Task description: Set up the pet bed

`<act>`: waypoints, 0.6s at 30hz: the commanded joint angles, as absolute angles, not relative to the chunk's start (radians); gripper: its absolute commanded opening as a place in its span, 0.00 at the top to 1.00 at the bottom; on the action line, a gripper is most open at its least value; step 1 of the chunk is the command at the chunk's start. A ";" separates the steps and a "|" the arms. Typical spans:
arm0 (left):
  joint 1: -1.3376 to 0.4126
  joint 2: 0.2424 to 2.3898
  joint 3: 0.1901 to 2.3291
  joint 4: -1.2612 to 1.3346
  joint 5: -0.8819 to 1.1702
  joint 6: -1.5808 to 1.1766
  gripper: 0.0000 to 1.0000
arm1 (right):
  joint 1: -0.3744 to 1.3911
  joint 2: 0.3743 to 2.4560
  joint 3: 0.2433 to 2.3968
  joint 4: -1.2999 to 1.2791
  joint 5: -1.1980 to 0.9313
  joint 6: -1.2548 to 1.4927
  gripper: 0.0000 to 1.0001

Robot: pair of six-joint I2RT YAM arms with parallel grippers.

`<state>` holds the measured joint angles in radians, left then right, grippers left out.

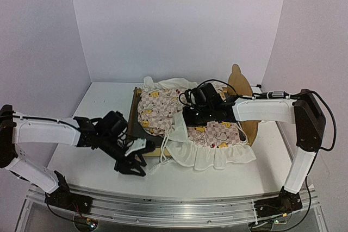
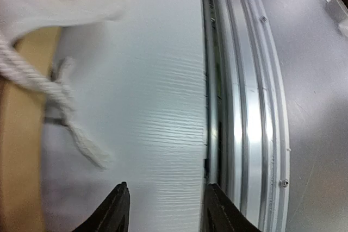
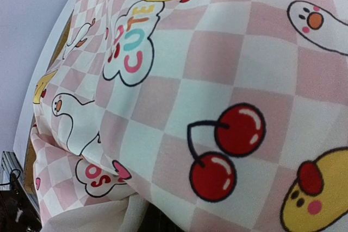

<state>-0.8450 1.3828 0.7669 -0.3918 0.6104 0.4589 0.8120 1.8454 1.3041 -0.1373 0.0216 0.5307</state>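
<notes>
**Quilt draped askew, left claw empty beside the bed**

At the left, the left claw [image 1: 130,161] hangs low over the bench [image 1: 98,107], just beside the near-left corner of the pet bed [image 1: 243,96]. Its wrist view shows the fingers [image 2: 120,206] moderately apart with only bare bench between them. A white tie cord [image 2: 54,88] trails off the bed's wooden side onto the bench.

The bed sits mid-bench, its headboard to the right. The quilt [image 1: 163,107] lies rumpled across it, and the ruffle [image 1: 217,158] spills over the near side.

Further right, the right claw [image 1: 189,117] is closed and pressed down on the quilt. I cannot tell whether it is pinching any fabric.

The risks, as I judge them:
- A sideways pull by the right arm could drag the light frame or bunch the cloth further.
- The left claw could snag the loose cord and tug the quilt off the bed.
- A grab at the ruffle may take only its top layer and leave the quilt crooked.
</notes>
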 commanded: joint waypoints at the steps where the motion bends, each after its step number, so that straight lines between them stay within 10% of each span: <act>1: -0.987 1.373 0.658 -0.095 0.360 0.392 0.46 | 0.808 1.835 1.341 -0.130 0.012 0.513 1.00; 11: -1.018 1.558 0.682 0.067 0.115 0.340 0.38 | 0.808 1.813 1.325 -0.125 0.009 0.504 1.00; 18: -1.020 1.651 0.734 -0.005 0.155 0.383 0.56 | 0.808 1.803 1.325 -0.115 0.013 0.468 1.00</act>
